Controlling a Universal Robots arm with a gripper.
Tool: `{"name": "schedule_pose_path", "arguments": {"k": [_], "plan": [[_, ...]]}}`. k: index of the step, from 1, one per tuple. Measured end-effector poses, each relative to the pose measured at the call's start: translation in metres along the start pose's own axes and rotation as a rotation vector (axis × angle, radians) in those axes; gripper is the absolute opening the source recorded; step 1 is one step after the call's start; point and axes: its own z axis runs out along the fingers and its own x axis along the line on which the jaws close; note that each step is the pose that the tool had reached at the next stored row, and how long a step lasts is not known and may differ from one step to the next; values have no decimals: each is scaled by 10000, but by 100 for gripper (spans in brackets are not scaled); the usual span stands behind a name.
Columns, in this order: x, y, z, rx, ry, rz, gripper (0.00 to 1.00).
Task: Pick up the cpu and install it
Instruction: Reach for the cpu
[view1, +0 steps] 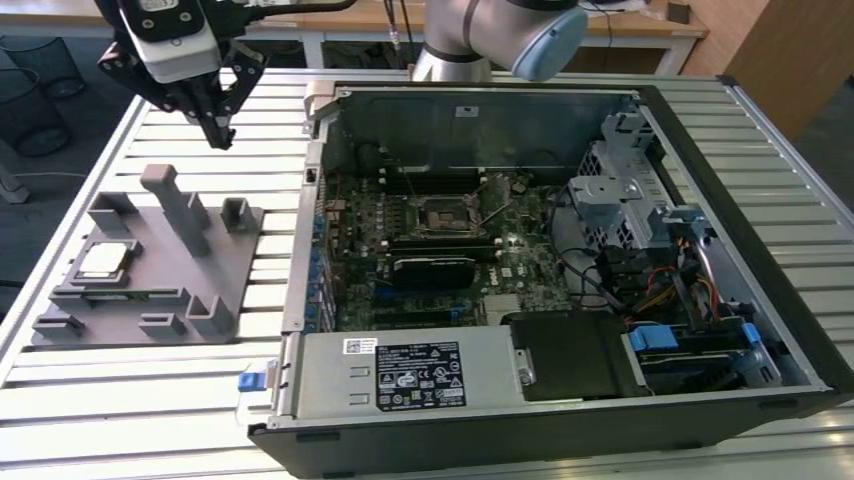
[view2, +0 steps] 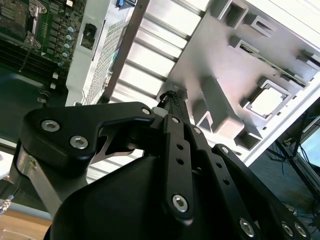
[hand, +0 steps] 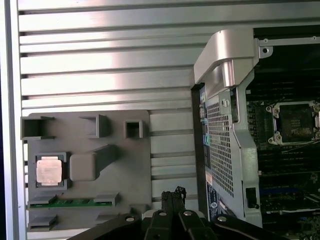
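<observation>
The cpu (view1: 104, 262), a small silvery square chip with a pale rim, lies flat in a recess of the grey fixture tray (view1: 214, 290) on the exterior view's left. It also appears in both wrist views, cpu (hand: 49, 170) and cpu (view2: 265, 101). My gripper (view1: 218, 135) hangs high above the table behind the tray, away from the chip, fingers pressed together and holding nothing. The black fingertips (hand: 173, 193) meet over the slats beside the tray's edge. The black motherboard socket (view1: 438, 213) sits inside the open computer case, its socket (hand: 295, 122) bare.
The open computer case (view1: 747, 200) takes up the middle and right of the slatted metal table (view1: 134, 390). Its raised side wall (hand: 227, 130) stands between tray and motherboard. Upright posts (view1: 174, 205) rise from the tray. A memory stick (hand: 72, 202) lies in a tray slot.
</observation>
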Motion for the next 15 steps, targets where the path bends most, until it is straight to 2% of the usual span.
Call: {"name": "schedule_pose_path", "arguments": {"k": [15], "plan": [[121, -10, 15, 0, 4, 0, 11]]}}
